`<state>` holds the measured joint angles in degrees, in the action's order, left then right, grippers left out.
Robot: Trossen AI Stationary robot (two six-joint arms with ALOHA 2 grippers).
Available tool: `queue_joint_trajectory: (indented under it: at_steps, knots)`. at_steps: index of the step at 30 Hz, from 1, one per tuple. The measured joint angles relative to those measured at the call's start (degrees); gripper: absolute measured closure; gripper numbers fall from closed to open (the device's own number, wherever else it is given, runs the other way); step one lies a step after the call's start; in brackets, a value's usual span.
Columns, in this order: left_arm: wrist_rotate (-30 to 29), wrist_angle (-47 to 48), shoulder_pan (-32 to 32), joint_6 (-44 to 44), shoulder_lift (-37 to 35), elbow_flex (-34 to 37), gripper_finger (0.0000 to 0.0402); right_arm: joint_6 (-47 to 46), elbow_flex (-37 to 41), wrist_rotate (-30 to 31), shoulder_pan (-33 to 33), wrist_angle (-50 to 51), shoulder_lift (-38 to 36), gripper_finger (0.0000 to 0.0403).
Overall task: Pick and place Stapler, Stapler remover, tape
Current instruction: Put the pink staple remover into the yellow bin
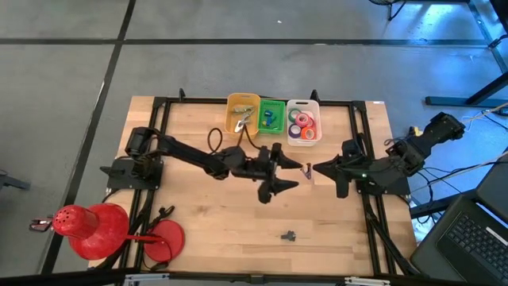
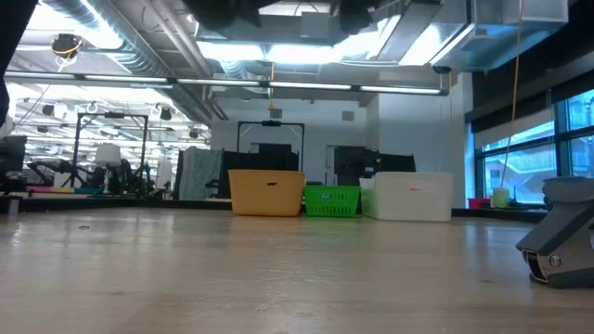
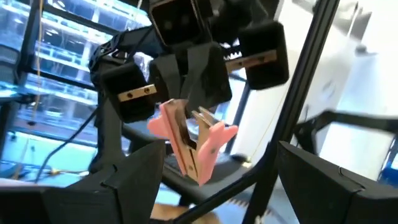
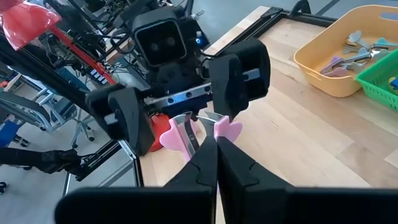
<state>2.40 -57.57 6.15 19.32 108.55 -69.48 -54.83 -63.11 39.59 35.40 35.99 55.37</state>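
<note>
Right gripper (image 4: pixel 214 140): jaws pressed together on a pink plastic staple remover with metal claws (image 4: pixel 186 134), holding it above the middle of the table; the same remover shows in the left wrist view (image 3: pixel 193 146) and as a small dark-pink speck in the high view (image 1: pixel 306 170).

Left gripper (image 4: pixel 186 102): jaws spread wide, facing the right gripper (image 1: pixel 311 170) head-on, one pad on either side of the remover's pink handles; contact cannot be told. In the high view the left gripper (image 1: pixel 294 168) sits just beside the right one, at mid-table.

Far edge of the light wooden table (image 1: pixel 206 222), three bins in a row:
- yellow plastic bin (image 1: pixel 243 114), holding metal-clawed staple removers;
- green mesh basket (image 1: pixel 271 117), contents blue and small, not identifiable;
- white rectangular bin (image 1: pixel 303 121), holding small ring-shaped rolls of tape (image 1: pixel 302 123), red, green and purple.

Near edge: small dark object (image 1: pixel 288 235), type unclear.

Near left corner: large red cone-shaped item (image 1: pixel 87 229) and red round disc (image 1: pixel 163 238).
</note>
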Motion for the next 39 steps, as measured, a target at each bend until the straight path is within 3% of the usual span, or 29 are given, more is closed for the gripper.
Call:
queue_joint_trajectory:
  at_steps: [4, 26, 31, 39]
  knots:
    - [0.29, 4.58, -0.04, -3.26, 0.02, -1.41, 0.0107, 0.00, 0.00, 0.24, 0.02, 0.00, 0.00, 0.0403]
    - [0.10, 2.36, 0.17, -4.22, -0.29, -1.45, 0.0114, 0.01, 0.00, 0.48, 0.02, 0.04, -0.02, 0.0403]
    - [0.12, 2.51, 0.17, -5.07, -0.31, -1.45, 0.0162, 0.02, 0.00, 0.48, 0.02, 0.04, -0.02, 0.0403]
    - [0.11, 2.53, 0.07, -5.56, -0.28, -1.45, 0.0298, 0.02, 0.00, 0.46, 0.03, 0.04, -0.02, 0.0403]
